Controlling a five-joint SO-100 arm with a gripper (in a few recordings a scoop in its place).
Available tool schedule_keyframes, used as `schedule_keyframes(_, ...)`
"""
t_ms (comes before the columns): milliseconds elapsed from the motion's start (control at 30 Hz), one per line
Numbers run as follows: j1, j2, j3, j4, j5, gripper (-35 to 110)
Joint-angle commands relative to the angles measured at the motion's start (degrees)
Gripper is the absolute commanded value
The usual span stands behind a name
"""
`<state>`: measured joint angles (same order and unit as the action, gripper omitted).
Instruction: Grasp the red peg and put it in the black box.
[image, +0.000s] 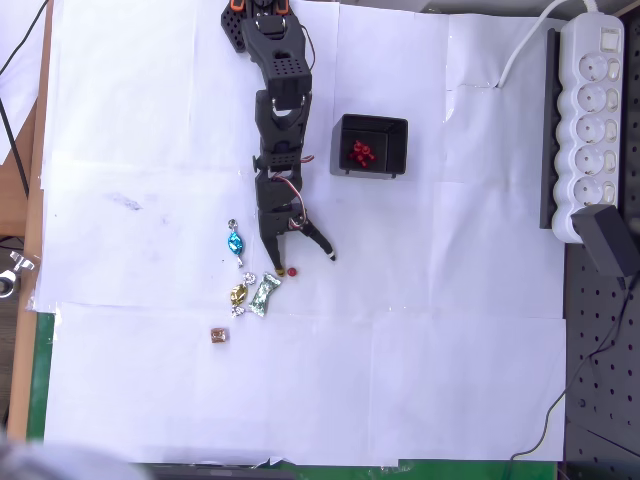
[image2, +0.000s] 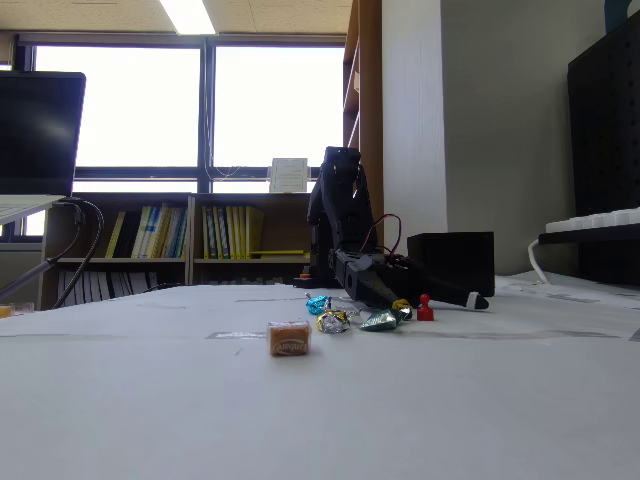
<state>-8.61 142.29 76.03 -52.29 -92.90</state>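
Standing upright on the paper, red peg (image2: 425, 308) between spread fingers of empty gripper (image: 303, 264), black box (image: 371, 146) well apart

Bright daylight comes through wide windows (image2: 250, 110) at the back, with a lit ceiling lamp (image2: 188, 15) above. Low bookshelves (image2: 210, 235) full of books run below the sill. A tall wooden shelf (image2: 365, 120) stands beside a grey wall (image2: 500, 110). White paper sheets (image: 400, 350) cover the worktop.
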Motion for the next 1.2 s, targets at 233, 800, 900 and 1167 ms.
schedule_keyframes(233, -1.7, -1.8, 1.7, 0.3, -0.7, 21)
schedule_keyframes(800, -1.6, -1.5, 1.7, 0.2, -1.8, 2)
schedule_keyframes(900, -1.6, -1.5, 1.7, 0.2, -2.1, 0)
schedule_keyframes(1167, -1.7, -1.7, 1.7, 0.4, -2.3, 0)
